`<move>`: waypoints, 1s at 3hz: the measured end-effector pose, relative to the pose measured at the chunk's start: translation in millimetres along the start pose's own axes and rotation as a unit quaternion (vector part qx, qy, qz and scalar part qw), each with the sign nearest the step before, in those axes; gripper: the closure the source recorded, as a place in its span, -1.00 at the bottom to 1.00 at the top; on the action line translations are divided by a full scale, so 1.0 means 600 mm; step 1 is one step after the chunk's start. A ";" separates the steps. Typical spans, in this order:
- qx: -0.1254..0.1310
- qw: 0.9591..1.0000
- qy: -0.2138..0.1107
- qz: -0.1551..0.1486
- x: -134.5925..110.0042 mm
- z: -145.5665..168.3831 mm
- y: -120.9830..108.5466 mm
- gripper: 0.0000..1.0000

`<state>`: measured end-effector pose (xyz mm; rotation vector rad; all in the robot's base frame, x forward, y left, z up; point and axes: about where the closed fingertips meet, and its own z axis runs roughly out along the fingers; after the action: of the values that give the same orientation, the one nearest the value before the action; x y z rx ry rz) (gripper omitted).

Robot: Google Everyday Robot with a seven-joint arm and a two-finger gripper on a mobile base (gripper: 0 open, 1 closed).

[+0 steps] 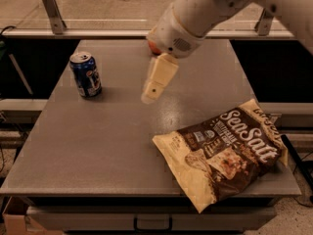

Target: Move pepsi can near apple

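Note:
The pepsi can (86, 75) is dark blue with a silver top and stands upright on the left part of the grey table (98, 146). The apple (152, 47) sits at the table's far middle; only a red-orange sliver shows beside the white arm that covers it. My gripper (150, 96) hangs cream-coloured from the white arm over the table's middle. It points down and left, to the right of the can and apart from it, and nothing shows in it.
A large sea salt snack bag (222, 151) lies at the table's front right and overhangs the edge. Metal rails (54, 11) run behind the table. A drawer handle (152, 224) shows below the front edge.

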<state>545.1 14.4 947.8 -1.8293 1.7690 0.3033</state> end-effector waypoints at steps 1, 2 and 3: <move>-0.011 0.998 -0.059 0.000 -0.027 0.082 -0.043 -1.00; -0.029 0.992 -0.122 0.007 -0.060 0.161 -0.072 -1.00; -0.054 0.982 -0.180 0.008 -0.114 0.233 -0.082 -1.00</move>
<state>617.1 145.4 882.8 -1.7029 1.5400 0.7024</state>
